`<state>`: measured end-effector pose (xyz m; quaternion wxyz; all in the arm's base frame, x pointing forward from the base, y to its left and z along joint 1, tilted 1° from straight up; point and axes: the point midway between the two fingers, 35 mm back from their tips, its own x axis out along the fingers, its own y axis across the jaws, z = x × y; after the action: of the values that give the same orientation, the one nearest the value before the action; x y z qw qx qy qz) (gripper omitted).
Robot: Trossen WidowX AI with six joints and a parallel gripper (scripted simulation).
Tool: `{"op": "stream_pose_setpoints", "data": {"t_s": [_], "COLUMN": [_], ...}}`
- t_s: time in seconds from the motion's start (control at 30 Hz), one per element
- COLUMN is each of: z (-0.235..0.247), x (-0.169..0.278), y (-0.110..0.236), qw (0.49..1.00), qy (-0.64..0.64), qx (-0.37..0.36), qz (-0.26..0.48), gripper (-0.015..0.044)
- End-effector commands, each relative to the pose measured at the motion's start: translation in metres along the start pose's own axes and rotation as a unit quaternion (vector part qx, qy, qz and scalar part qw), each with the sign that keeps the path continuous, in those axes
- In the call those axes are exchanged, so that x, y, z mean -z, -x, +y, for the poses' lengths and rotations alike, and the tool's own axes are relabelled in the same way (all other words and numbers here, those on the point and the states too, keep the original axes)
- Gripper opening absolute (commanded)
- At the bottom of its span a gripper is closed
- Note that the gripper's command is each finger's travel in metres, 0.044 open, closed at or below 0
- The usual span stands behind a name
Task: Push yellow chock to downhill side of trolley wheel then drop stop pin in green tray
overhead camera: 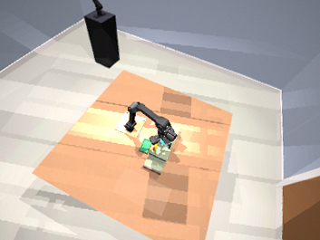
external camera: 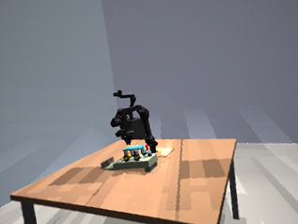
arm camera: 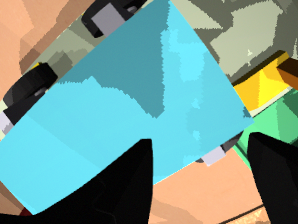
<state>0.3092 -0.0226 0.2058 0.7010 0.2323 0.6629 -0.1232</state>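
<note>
The cyan-topped trolley (overhead camera: pixel 164 142) (external camera: pixel 134 148) (arm camera: pixel 115 110) stands on the grey-green ramp (overhead camera: pixel 154 163) (external camera: pixel 133 163) (arm camera: pixel 247 30). My gripper (external camera: pixel 128 142) (arm camera: pixel 201 146) is partly open and empty, above the trolley. The yellow chock (overhead camera: pixel 154 147) (arm camera: pixel 262 90) sits beside the trolley's end, its handle at the right edge of the wrist view. The trolley top hides whether it touches a wheel. The red-headed stop pin (external camera: pixel 147 147) stands at the opposite end; a dark red bit shows at the wrist view's lower left. The green tray (overhead camera: pixel 145 146) (arm camera: pixel 280 117) lies beside the ramp.
A dark end block (external camera: pixel 107 162) stands at the ramp's low end. The arm's base stands on a pale mat (overhead camera: pixel 120 127) on the wooden table (overhead camera: pixel 81 149) (external camera: pixel 195 182). The arm reaches over the ramp from the base side.
</note>
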Motion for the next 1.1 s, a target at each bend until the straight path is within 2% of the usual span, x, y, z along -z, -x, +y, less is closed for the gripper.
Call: {"op": "stream_pose_setpoints", "data": {"t_s": [0.0,0.37,0.77,1.07], "z": [0.019,0.067,0.113,0.115], "x": [0.007,0.033,0.071,0.073], "y": [0.002,0.003,0.007,0.007], "qw": [0.998,0.964,0.884,0.878], "qy": [-0.067,-0.262,-0.459,-0.469], "qx": [-0.011,-0.025,-0.015,-0.013], "qz": [0.007,0.042,0.087,0.089], "gripper": [0.019,0.019,0.019,0.019]}}
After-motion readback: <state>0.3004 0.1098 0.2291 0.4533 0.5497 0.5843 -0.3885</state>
